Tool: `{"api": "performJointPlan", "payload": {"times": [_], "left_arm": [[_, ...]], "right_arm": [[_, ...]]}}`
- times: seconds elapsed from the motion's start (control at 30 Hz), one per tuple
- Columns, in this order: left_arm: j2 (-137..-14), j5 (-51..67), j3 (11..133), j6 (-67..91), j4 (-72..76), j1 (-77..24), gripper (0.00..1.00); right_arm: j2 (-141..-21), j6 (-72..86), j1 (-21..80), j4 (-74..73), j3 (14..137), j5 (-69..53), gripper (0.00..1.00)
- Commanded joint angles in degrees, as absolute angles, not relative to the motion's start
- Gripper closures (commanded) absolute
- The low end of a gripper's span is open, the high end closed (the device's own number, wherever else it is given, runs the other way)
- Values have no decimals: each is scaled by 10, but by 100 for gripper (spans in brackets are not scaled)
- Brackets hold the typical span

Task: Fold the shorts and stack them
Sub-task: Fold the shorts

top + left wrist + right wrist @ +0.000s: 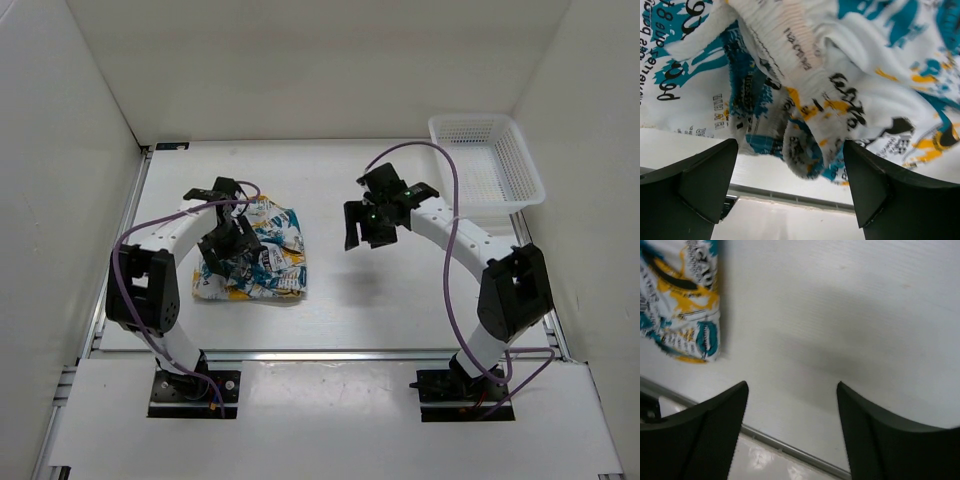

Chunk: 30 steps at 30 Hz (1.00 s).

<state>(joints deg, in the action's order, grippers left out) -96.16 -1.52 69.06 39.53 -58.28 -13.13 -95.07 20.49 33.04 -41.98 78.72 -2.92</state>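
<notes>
The basket (pixel 528 165) sits in the far right corner of the surface (pixel 400 300), close beside my right arm. White walls (pixel 60 200) close in the left, far and right edges, and a metal rail (pixel 330 353) runs along the near edge. A purple cable (pixel 425 144) loops up from my right arm toward the far edge, just beside the basket's near-left corner.

The shorts (pixel 265 255) lie crumpled in a heap on the left half of the surface, closer to the near edge than the far one. My left claw (pixel 228 248) is down over the heap's left side. In its wrist view the fingers (pixel 700 180) are spread wide with a hanging fold of fabric between them, and neither finger presses on it.

My right claw (pixel 365 228) hangs over the middle of the surface, spread and gripping nothing. Only bare surface lies under it, and the right edge of the shorts shows off to its left.

Bare surface runs from the heap across the middle to the right edge, and along the far edge behind the heap
</notes>
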Motion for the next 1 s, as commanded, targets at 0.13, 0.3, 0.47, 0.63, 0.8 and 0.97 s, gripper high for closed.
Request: {"api": "performJointPlan", "payload": {"times": [0.13,0.3,0.47,0.63,0.8,0.97], "left_arm": [[-911,-18,729,360,-577,-116,5],[-905,-18,747,346,-588,-91,7],[-887,-24,769,323,-600,-49,7],[-876,-6,780,309,-606,-32,7],[-865,18,770,291,-612,-46,7],[-870,56,758,279,-601,-104,6]], "right_arm": [[-1023,239,377,-264,768,-278,3],[-1111,244,403,-227,820,-321,1],[-1166,250,409,-207,831,-315,13],[-1186,276,409,-137,820,-348,43],[-1148,270,402,-124,774,-325,96],[-1097,252,353,-146,710,-278,100]]}}
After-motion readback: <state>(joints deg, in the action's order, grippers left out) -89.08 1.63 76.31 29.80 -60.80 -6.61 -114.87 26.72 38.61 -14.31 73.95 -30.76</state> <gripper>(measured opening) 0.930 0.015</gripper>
